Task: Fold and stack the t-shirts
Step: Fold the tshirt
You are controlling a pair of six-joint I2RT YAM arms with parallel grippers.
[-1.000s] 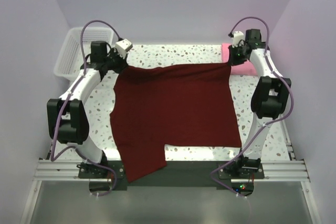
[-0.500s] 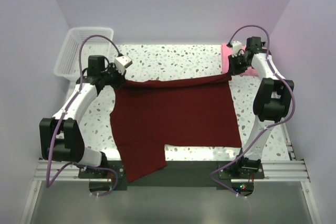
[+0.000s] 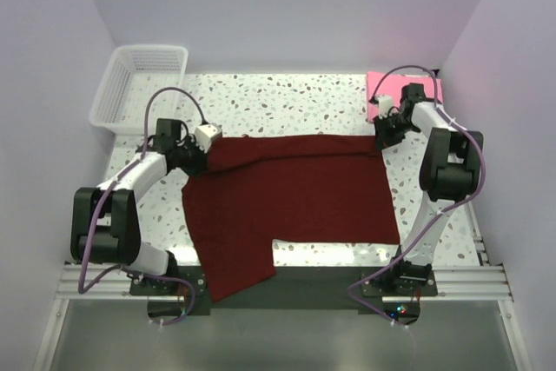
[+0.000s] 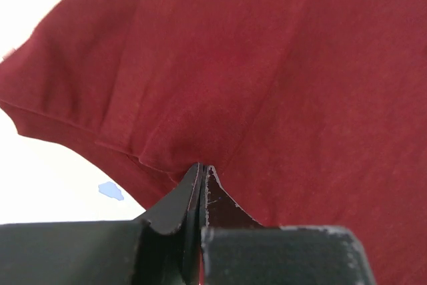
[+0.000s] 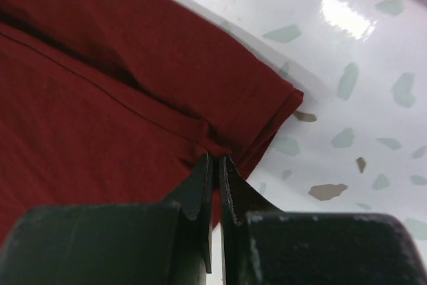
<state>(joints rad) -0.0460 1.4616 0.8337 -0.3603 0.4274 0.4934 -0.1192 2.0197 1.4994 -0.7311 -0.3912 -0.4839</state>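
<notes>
A dark red t-shirt (image 3: pixel 291 193) lies spread on the speckled table, its far edge folded toward me, and one sleeve hangs over the near edge. My left gripper (image 3: pixel 205 155) is shut on the shirt's far left corner; the left wrist view shows the cloth (image 4: pixel 267 65) pinched between the fingertips (image 4: pixel 193 181). My right gripper (image 3: pixel 380 133) is shut on the far right corner; the right wrist view shows the folded hem (image 5: pixel 167 78) held there. A folded pink t-shirt (image 3: pixel 401 86) lies at the far right corner behind the right arm.
A white plastic basket (image 3: pixel 139 84) stands at the far left corner. Bare speckled table (image 3: pixel 287 106) lies beyond the red shirt. Lilac walls close the back and sides.
Both grippers have drawn the shirt's far edge toward me and lowered it, so the top part now lies folded over. The pink shirt, hidden before by the right arm, shows more.
</notes>
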